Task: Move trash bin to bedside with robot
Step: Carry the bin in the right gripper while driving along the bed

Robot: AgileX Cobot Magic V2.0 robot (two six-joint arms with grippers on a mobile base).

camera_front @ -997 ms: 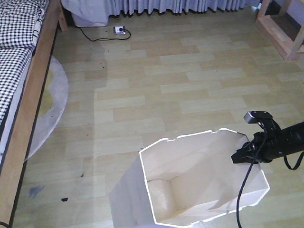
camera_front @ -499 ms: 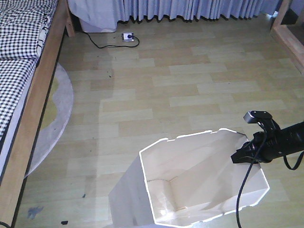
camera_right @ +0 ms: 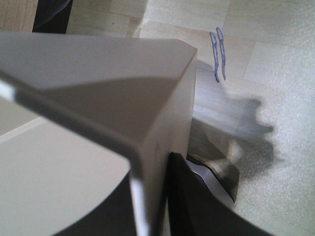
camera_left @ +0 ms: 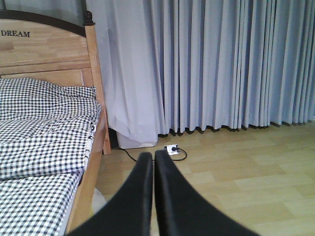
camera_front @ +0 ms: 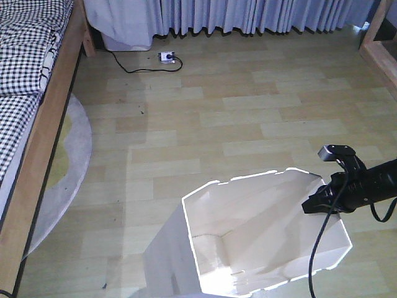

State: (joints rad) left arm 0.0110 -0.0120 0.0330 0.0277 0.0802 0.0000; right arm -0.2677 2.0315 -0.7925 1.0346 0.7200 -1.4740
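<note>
The white trash bin (camera_front: 248,248) fills the lower middle of the front view, its cream inside showing. My right gripper (camera_front: 317,202) reaches in from the right and is shut on the bin's right rim; in the right wrist view the bin wall (camera_right: 162,113) runs between the dark fingers (camera_right: 197,206). The bed (camera_front: 28,81) with checked bedding and a wooden frame runs along the left edge, well apart from the bin. In the left wrist view my left gripper (camera_left: 153,160) is shut on nothing and faces the bed (camera_left: 44,128) and the curtains.
A round grey rug (camera_front: 65,167) lies half under the bed. A power strip with a black cable (camera_front: 166,58) sits on the floor by the curtains (camera_front: 248,15). A wooden desk leg (camera_front: 378,43) stands at the far right. Wood-pattern floor (camera_front: 217,124) lies between bin and bed.
The floor, bed and power strip have slid down and a little right in the front view, so the base has advanced toward the curtains. The bin and right gripper keep their place in the view.
</note>
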